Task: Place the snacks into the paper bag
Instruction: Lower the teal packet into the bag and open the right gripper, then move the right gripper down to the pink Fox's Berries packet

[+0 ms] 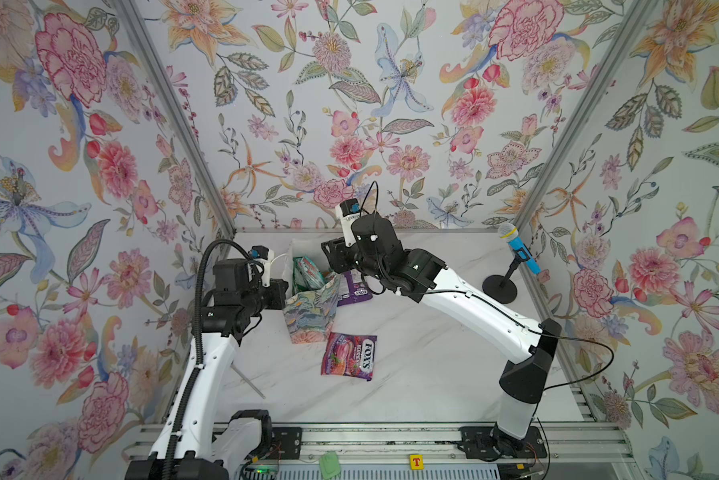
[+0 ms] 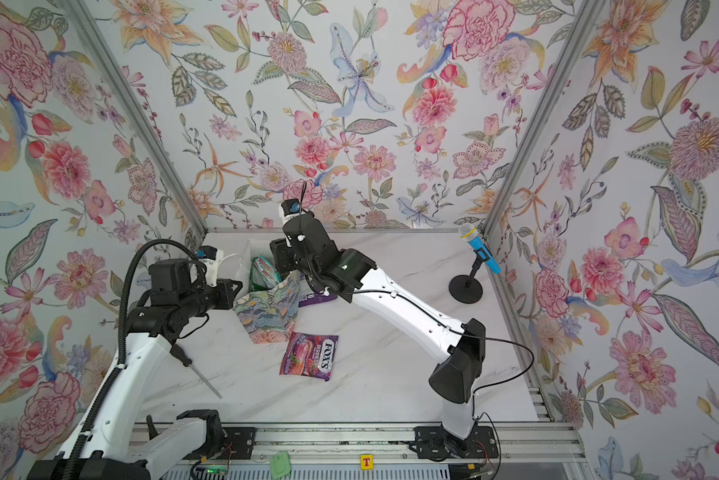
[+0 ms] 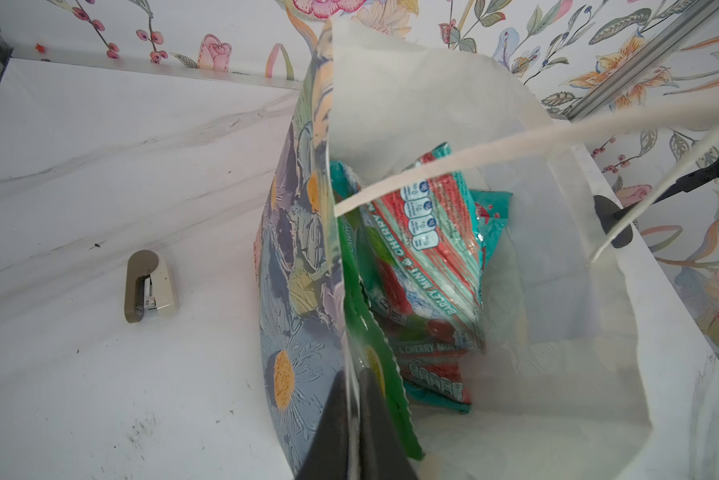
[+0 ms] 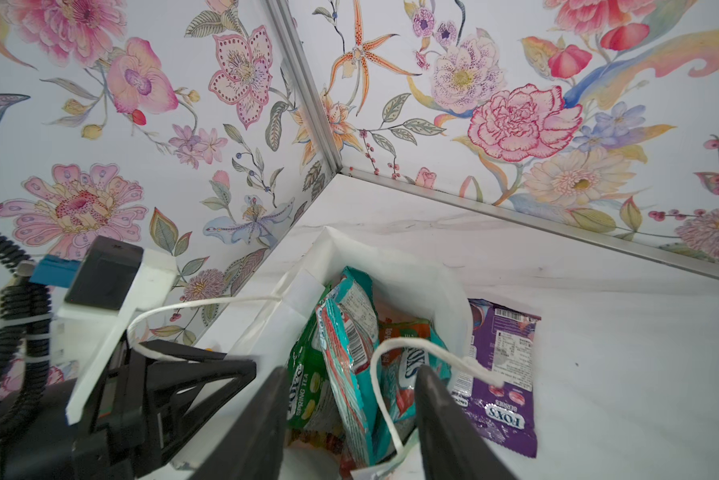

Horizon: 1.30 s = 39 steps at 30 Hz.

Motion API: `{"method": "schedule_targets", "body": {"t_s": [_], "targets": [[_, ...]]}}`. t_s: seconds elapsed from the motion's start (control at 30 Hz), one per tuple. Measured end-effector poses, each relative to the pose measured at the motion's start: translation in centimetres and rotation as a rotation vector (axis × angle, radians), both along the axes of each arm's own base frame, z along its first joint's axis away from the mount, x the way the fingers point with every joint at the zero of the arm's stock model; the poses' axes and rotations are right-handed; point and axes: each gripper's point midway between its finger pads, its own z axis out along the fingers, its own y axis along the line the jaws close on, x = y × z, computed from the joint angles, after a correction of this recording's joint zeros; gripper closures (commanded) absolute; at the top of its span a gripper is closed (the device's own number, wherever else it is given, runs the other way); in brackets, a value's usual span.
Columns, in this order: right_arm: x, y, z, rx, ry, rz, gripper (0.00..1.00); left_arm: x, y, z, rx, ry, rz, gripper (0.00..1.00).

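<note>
White marble table [image 1: 411, 374], flowered walls [image 1: 349, 104] on three sides. One bag [image 1: 310, 309] stands left of middle. My left gripper [image 3: 351, 395] is pinched tight on its rim; my right gripper [image 4: 351, 372] hangs over its mouth, jaws apart and empty. Two purple pouches lie outside: the front pouch [image 1: 349, 356] flat before the bag, the side pouch [image 1: 354, 289] just beside it, partly hidden under my right arm. The inner pouches [image 3: 428, 249] overlap; I cannot count them. One mic [image 1: 515, 249], one stapler [image 3: 151, 286].
</note>
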Motion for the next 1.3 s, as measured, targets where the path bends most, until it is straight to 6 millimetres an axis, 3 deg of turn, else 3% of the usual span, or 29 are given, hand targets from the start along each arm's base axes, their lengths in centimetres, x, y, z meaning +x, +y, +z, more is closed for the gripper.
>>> {"method": "schedule_targets", "body": {"t_s": [0.13, 0.33, 0.67, 0.83, 1.0, 1.3], "targets": [[-0.4, 0.5, -0.5, 0.015, 0.025, 0.039, 0.63, 0.0, 0.0, 0.0, 0.000, 0.000, 0.001, 0.92], [-1.8, -0.3, -5.3, -0.056, 0.109, 0.060, 0.63, 0.0, 0.1, 0.0, 0.000, 0.000, 0.002, 0.92], [-6.8, -7.7, -14.4, -0.078, 0.338, 0.011, 0.60, 0.0, 0.1, 0.0, 0.001, 0.000, 0.003, 0.92], [-8.7, -11.4, -20.9, -0.031, 0.511, -0.056, 0.59, 0.0, 0.1, 0.0, 0.000, 0.001, 0.003, 0.92], [-10.8, -13.2, -26.7, 0.007, 0.671, -0.110, 0.58, 0.0, 0.1, 0.0, 0.000, 0.001, 0.003, 0.92], [-11.9, -12.9, -29.7, 0.135, 0.786, -0.131, 0.55, 0.0, 0.1, 0.0, 0.000, 0.001, 0.003, 0.92]]}}
